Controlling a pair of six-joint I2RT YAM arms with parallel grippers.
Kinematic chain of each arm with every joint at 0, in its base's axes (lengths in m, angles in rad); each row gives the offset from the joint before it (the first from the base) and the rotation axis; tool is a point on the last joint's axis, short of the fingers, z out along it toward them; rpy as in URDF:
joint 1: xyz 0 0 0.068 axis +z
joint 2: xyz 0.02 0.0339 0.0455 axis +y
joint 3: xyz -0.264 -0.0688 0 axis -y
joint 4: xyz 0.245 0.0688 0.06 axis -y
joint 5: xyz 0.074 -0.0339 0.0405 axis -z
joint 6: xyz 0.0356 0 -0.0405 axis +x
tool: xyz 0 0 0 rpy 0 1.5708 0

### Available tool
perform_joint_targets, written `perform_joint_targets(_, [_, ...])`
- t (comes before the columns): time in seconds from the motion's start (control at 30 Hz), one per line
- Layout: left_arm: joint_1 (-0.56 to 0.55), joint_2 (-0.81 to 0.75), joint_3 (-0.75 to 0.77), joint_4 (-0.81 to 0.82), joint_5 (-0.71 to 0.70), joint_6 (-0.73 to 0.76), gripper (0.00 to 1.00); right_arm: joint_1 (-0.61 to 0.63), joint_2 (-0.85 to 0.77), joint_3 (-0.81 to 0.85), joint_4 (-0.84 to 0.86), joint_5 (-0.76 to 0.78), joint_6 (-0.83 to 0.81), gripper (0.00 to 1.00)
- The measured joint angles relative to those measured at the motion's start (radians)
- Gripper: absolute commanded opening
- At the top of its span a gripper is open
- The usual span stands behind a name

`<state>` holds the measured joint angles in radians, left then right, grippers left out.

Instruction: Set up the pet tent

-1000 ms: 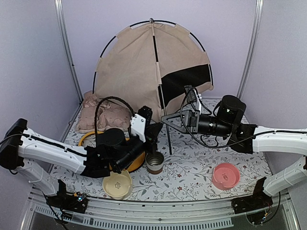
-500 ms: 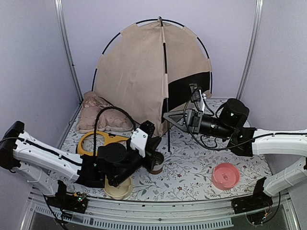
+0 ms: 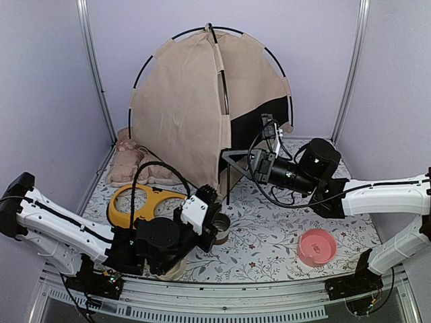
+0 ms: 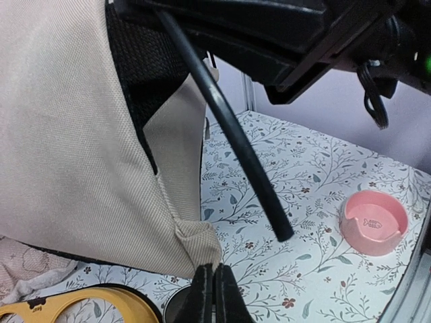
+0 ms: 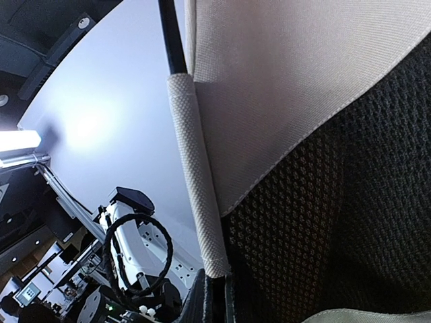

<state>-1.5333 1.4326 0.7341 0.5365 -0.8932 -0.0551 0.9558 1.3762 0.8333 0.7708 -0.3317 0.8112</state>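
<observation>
The pet tent (image 3: 185, 101) stands upright at the back of the table, tan fabric stretched on thin black arched poles, with a black mesh panel (image 3: 252, 124) on its right side. My left gripper (image 3: 209, 196) is shut on the tent's lower fabric corner (image 4: 199, 245), pinched between the fingertips of the left gripper (image 4: 214, 281). My right gripper (image 3: 226, 157) is shut on a black pole just below its fabric sleeve (image 5: 195, 168), as the right gripper (image 5: 217, 291) shows up close. That pole's loose end (image 4: 283, 232) hangs well above the table.
A pinkish cushion (image 3: 131, 165) lies at the back left. A yellow two-hole stand (image 3: 138, 204), a metal cup (image 3: 221, 225) and a beige bowl (image 3: 176, 270), partly under my left arm, sit near the front. A pink bowl (image 3: 316, 247) stands front right.
My left gripper has pulled the fabric corner towards the near edge. The tent has turned and its top swung right, then back left. My right gripper shifted slightly left with the pole.
</observation>
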Motion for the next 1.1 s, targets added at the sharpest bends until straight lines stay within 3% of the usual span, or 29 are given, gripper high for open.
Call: perform_joint_targets(1.1, [-0.037, -0.002, -0.01, 0.001, -0.045, 0.007, 0.0, 0.006, 0.086, 0.001, 0.102, 0.118, -0.001, 0.0])
